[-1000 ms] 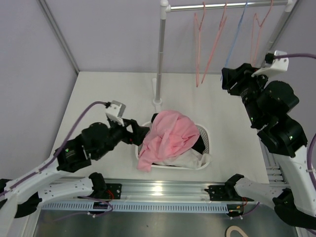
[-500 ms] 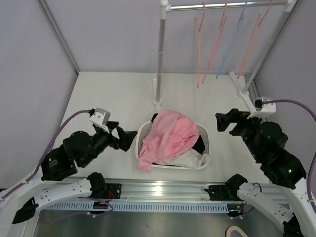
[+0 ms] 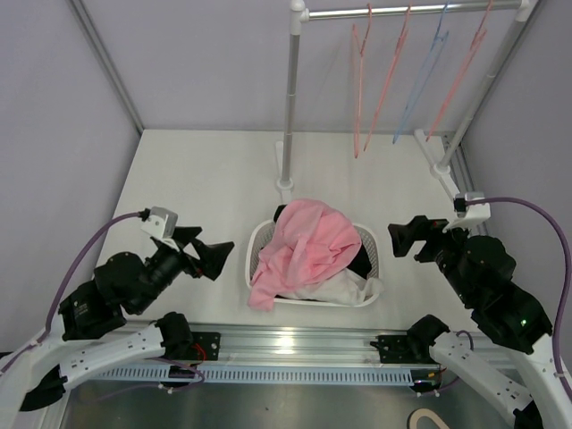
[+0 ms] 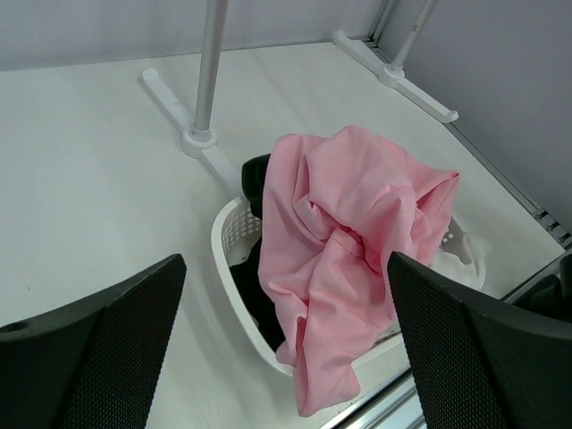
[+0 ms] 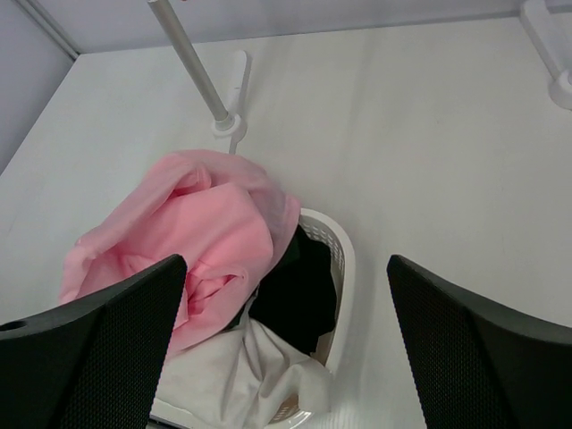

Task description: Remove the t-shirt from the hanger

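The pink t-shirt (image 3: 308,246) lies crumpled over a white laundry basket (image 3: 375,255), one end spilling over the near rim. No hanger is in it. Several bare hangers (image 3: 359,85), pink and one blue, hang on the rail (image 3: 402,12) at the back. My left gripper (image 3: 213,252) hovers open left of the basket, touching nothing. My right gripper (image 3: 404,239) hovers open to the basket's right. The left wrist view shows the t-shirt (image 4: 349,232) and basket (image 4: 223,246) between open fingers (image 4: 107,349). In the right wrist view the t-shirt (image 5: 188,241) and basket (image 5: 344,259) lie below open fingers (image 5: 483,349).
A black garment (image 5: 304,286) and a white one (image 5: 241,375) also lie in the basket. The rack's upright pole (image 3: 290,98) and foot (image 3: 284,188) stand just behind it; a second leg (image 3: 442,161) runs along the right. Grey walls enclose the table.
The left arm has moved outward to the left, the right one toward the near edge. The left gripper has left the t-shirt, the right has come down from the hangers, and both have opened wider.
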Motion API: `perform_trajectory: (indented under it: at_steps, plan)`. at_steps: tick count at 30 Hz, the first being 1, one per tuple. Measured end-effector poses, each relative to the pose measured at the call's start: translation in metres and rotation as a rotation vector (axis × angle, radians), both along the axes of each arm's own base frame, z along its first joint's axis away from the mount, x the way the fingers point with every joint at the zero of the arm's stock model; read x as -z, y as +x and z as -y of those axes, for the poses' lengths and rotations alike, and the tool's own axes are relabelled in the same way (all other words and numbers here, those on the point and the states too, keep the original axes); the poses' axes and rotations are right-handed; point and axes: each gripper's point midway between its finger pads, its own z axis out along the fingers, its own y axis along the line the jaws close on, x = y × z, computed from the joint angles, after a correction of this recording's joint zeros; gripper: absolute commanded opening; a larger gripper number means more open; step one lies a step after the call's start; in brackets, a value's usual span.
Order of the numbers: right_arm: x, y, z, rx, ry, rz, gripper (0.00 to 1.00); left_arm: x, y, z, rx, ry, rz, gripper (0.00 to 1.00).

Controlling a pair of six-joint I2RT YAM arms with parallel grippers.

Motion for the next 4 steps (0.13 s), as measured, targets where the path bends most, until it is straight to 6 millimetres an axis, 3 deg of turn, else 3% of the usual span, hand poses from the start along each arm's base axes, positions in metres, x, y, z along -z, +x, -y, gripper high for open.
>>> perform_trajectory:
  at_steps: [4]
  plan:
    - [0.0007, -0.0001, 0.0002, 0.000, -0.002, -0.002, 1.00, 0.0020, 0.0016, -0.0028, -0.017, 0.009, -0.003, 1.00]
